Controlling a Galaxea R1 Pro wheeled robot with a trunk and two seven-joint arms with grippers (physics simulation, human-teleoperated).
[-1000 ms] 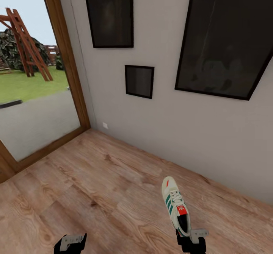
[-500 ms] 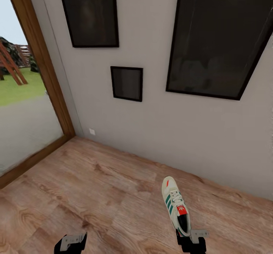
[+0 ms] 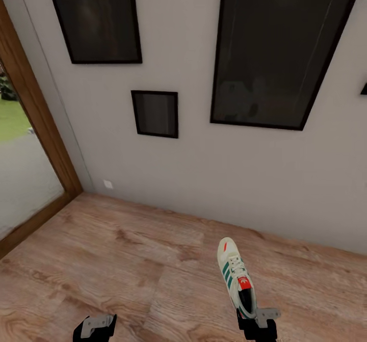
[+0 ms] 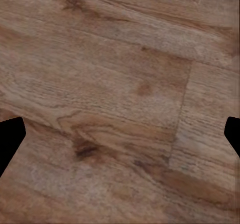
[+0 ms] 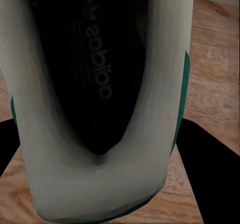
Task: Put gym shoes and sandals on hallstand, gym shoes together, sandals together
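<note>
Right gripper [image 3: 253, 322]: clamped on the heel of one gym shoe [image 3: 236, 275], at the near edge of the head view; the right wrist view confirms the heel cup seated between the dark fingers [image 5: 202, 159].
Gym shoe: carried clear of the corridor floor [image 3: 127, 260], toe pointing away from the robot toward the wall, sole down, roughly level.
Left gripper [image 3: 94, 329]: low at the near edge, holding nothing; the left wrist view has both fingertips [image 4: 9, 134] at opposite margins with bare planks between them, so the jaws stand wide apart.
Corridor floor: wood-plank laminate running from the grippers to the skirting line; no other footwear on the stretch in sight.
Wall [image 3: 204, 168]: grey, close ahead, hung with three dark framed pictures [image 3: 155, 113]; a glazed door [image 3: 20, 179] with a wooden frame to the left.
Step in hand: judged to be transport of one gym shoe; the robot is under way and no rack is in sight.
Progress: one shoe secured, none confirmed as placed from these views.
Next move: bring the hallstand into view, approach squarely, then set the shoe on a shelf with room beside it for its partner.
Risk: a heel-only hold leaves the toe free to swing or droop.
</note>
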